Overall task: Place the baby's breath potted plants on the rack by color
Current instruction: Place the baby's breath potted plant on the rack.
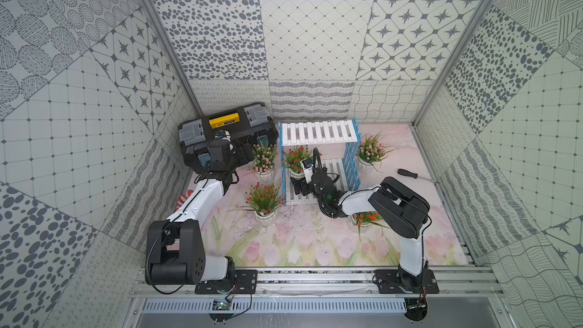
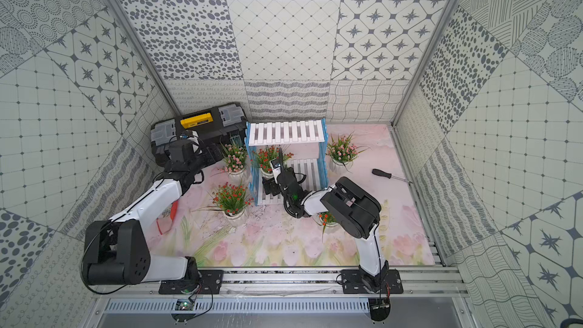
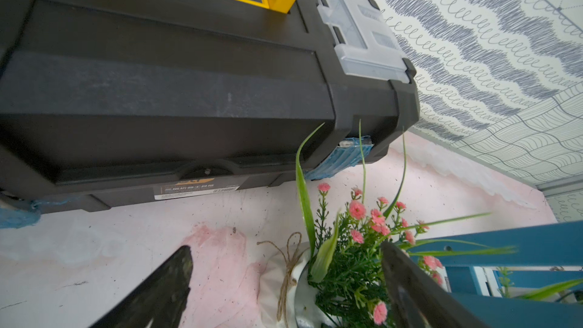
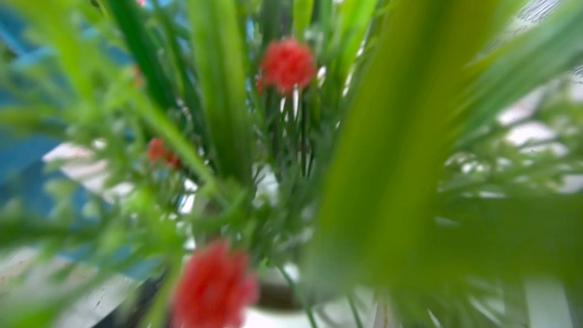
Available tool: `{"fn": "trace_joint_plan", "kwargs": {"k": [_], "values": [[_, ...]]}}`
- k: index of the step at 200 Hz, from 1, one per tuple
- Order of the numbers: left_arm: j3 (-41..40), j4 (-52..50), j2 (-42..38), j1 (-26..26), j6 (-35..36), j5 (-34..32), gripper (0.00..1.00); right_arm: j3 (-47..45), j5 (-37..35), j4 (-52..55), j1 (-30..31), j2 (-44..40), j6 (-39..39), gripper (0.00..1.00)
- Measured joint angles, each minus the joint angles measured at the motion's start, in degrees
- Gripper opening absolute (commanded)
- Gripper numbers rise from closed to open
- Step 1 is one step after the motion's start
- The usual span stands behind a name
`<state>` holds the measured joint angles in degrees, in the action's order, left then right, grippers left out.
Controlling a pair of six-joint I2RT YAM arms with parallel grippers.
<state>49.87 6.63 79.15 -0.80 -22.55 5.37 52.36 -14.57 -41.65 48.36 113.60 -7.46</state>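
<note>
— Well, where are the plants?
— Nearest me, one red plant (image 1: 366, 217) sits under my right arm (image 1: 356, 203); a second red (image 1: 263, 198) is on the mat (image 1: 299, 247), left of the rack (image 1: 318, 132). The third red (image 1: 296, 156) is on the lower shelf (image 1: 334, 168), with the right gripper (image 1: 296, 188) at its pot. I can't tell its jaws.
— Left?
— Left gripper (image 3: 285, 246) is spread wide and empty, a pink plant (image 3: 356, 247) beyond its fingertips (image 3: 164, 285). The other pink (image 1: 371, 149) is right of the rack.

Rack (image 1: 318, 132): two stepped tiers of white slats, light-blue picket sides, upright. Red plant A (image 1: 296, 156) stands on its lower tier; red plant B (image 1: 263, 198) and red plant C (image 1: 366, 217) stand on the counter (image 1: 315, 247) in front. Pink plant A (image 1: 264, 157) stands just left of the rack and pink plant B (image 1: 371, 149) just right, all in white pots.
</note>
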Motion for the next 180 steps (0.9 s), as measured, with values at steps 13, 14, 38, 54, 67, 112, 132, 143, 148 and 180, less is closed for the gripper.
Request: {"fn": "trace_joint_plan", "kwargs": {"k": [13, 14, 38, 54, 67, 112, 132, 143, 148, 180], "values": [[-0.15, 0.04, 0.0, 0.0, 0.0, 0.0, 0.94, -0.85, -0.02, -2.51, 0.35, 0.0, 0.48, 0.98], [-0.15, 0.04, 0.0, 0.0, 0.0, 0.0, 0.94, -0.9, -0.04, -2.62, 0.39, 0.0, 0.48, 0.98], [-0.24, 0.04, 0.0, 0.0, 0.0, 0.0, 0.94, -3.17, -0.59, -7.17, 0.85, -0.07, 0.79, 0.98], [-0.26, 0.02, 0.0, 0.0, 0.0, 0.0, 0.94, -5.66, -0.72, -8.22, 1.07, -1.33, 0.87, 0.98], [-0.26, 0.02, 0.0, 0.0, 0.0, 0.0, 0.94, -8.17, -0.81, -8.26, 1.2, -3.91, 0.81, 0.98], [-0.26, 0.02, 0.0, 0.0, -0.02, -0.13, 0.94, -14.78, 0.52, -1.2, 3.5, -22.93, 0.48, 0.98], [-0.26, -0.04, 0.0, 0.0, -0.2, -0.24, 0.93, -15.89, 3.19, 3.85, 5.95, -31.58, 0.42, 0.98], [-0.26, -0.09, 0.0, 0.0, -0.26, -0.24, 0.93, -16.28, 5.73, 6.67, 6.88, -34.93, 0.26, 0.98], [-0.24, -0.13, 0.0, 0.0, -0.28, -0.26, 0.93, -16.52, 7.04, 7.85, 7.3, -36.13, 0.17, 0.98], [-0.04, -0.87, -0.02, 0.0, -0.42, -0.24, 0.93, -19.91, 17.09, 12.57, 8.94, -39.54, -1.29, 0.98]]}}
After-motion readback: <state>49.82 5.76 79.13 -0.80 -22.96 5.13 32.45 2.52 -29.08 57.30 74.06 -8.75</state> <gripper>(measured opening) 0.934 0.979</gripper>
